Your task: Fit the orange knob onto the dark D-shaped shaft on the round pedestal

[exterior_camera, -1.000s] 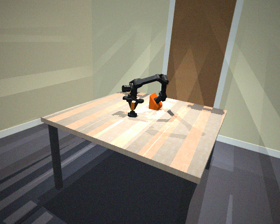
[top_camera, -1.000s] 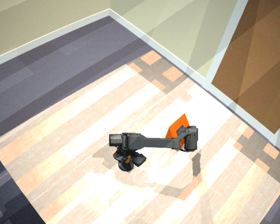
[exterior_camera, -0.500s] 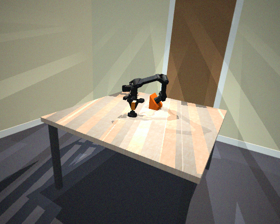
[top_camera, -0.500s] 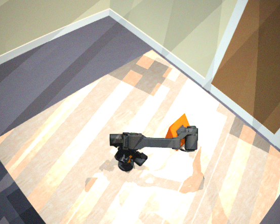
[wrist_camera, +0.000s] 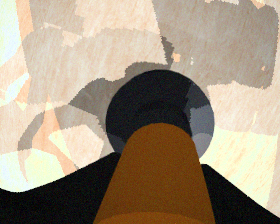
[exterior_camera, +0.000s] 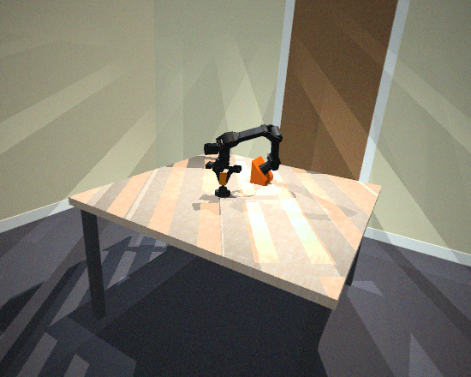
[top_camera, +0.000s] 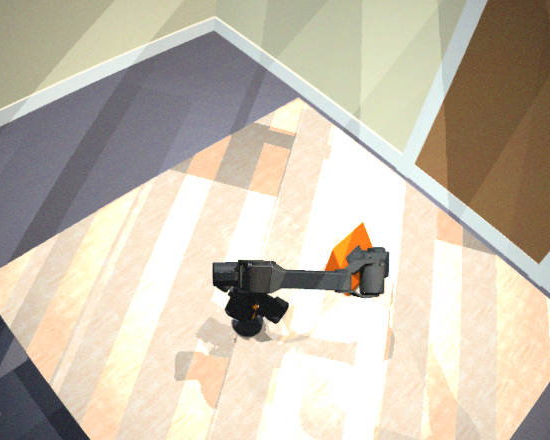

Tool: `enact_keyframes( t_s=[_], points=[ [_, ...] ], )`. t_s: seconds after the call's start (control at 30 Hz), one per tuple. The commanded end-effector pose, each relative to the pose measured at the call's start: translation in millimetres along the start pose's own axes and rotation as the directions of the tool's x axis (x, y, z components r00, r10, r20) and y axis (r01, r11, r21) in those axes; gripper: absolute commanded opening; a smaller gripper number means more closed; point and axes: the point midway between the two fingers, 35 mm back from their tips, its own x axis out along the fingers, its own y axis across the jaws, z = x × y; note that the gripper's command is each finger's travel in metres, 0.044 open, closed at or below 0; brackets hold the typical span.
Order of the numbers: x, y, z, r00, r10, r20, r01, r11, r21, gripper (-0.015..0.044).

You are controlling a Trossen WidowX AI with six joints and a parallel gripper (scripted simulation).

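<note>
You are watching the claw (exterior_camera: 223, 177) gripping the orange knob (wrist_camera: 155, 189) directly above the round pedestal (wrist_camera: 199, 119) near the counter's (exterior_camera: 259, 240) left-centre, holding it upright so its hole can meet the hidden shaft.

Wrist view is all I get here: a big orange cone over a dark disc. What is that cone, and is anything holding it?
Observer: It is the orange knob. In the exterior view the hand is shut on it, pointing straight down.
Operator: And the dark disc?
Observer: That is the round pedestal. It stands on a wooden table, right under the knob.
Operator: Is the knob pushed down onto it?
Observer: Not fully. From the side a thin dark neck shows between the knob and the pedestal.
Operator: Anything else on the table?
Observer: Yes, an orange wedge-shaped block beside the arm's base, outside your view.
</note>
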Motion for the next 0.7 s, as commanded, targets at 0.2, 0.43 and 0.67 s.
enact_keyframes(
  t_s=[0.2, 0.43, 0.67],
  points=[
    [-2.3, -0.7, 1.5, 1.000, -0.006, 0.008, 0.006, 1.000, -0.007, 0.0000],
    [-0.2, 0.5, -0.7, 1.000, -0.006, 0.008, 0.006, 1.000, -0.006, 0.0000],
    [-2.4, 2.6, -0.4, 1.000, -0.006, 0.008, 0.006, 1.000, -0.006, 0.0000]
  ],
)
